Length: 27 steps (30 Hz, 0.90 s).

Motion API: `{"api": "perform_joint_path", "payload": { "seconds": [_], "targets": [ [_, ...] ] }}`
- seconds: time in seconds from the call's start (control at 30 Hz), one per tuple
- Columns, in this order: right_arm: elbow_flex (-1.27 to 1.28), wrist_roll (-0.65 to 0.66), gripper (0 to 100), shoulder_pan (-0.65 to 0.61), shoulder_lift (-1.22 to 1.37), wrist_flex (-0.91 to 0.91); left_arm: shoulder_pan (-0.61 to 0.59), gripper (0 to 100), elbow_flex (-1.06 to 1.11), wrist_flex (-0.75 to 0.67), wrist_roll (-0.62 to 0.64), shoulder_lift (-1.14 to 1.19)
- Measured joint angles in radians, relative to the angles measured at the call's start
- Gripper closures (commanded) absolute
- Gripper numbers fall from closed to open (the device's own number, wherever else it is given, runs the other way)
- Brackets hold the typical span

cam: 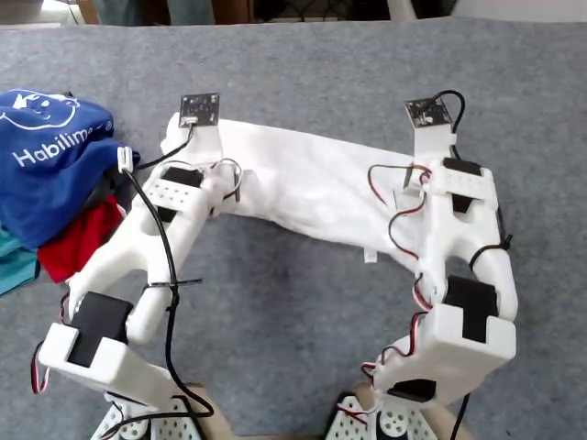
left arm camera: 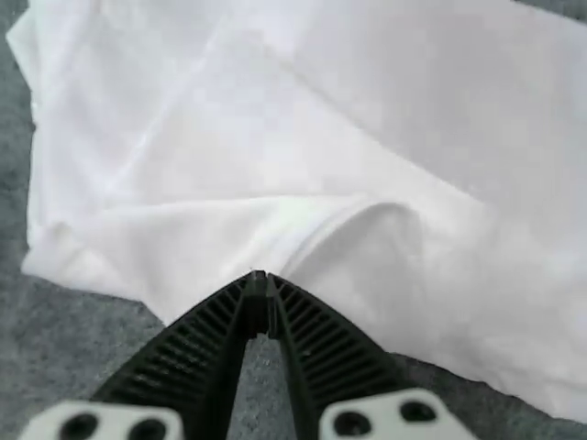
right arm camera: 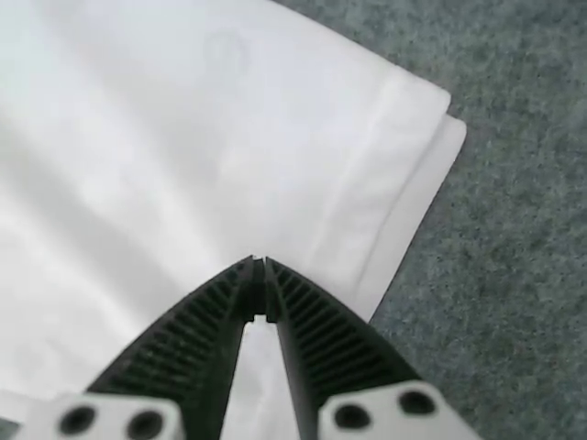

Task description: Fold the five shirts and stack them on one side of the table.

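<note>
Pincer tips on the left pincer point(left arm camera: 258, 280) meet on a raised fold of the white shirt point(cam: 303, 188). The right pincer point(right arm camera: 257, 266) is likewise closed tip to tip on the cloth beside a hemmed corner. Both seem to nip fabric, though how much I cannot tell.

The shirt lies flat on the grey tabletop point(cam: 303, 312), between the two arms. A blue shirt point(cam: 46, 151) and a red shirt point(cam: 87, 238) are heaped at the left-hand edge.

To fold well, lift both ends together at equal height. Keep the cloth taut between them and lay edge onto edge, so no slack bunches mid-span.

Its long axis runs across the tabletop from arm to arm. The left end sits slightly farther from the bases. Which end is the collar I cannot tell.
</note>
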Motion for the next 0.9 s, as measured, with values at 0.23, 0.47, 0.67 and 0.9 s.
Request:
{"api": "perform_joint_path", "payload": {
  "seconds": [0.23, 0.47, 0.67, 0.9],
  "targets": [
    [0.018, -0.002, 98.3, 0.000, 0.000, -0.051, 0.000, 97, 0.000, -0.213, -0.084, 0.069],
    [0.032, -0.002, 98.3, 0.000, 0.000, -0.086, -0.060, 97, -0.261, -0.064, -0.086, 0.219],
    [0.054, -0.002, 98.3, 0.000, 0.000, -0.127, -0.077, 97, -0.473, 0.336, -0.048, 0.135],
    [0.054, -0.002, 98.3, 0.000, 0.000, -0.129, -0.087, 97, -0.235, 0.410, -0.077, -0.044]
  ]
}}
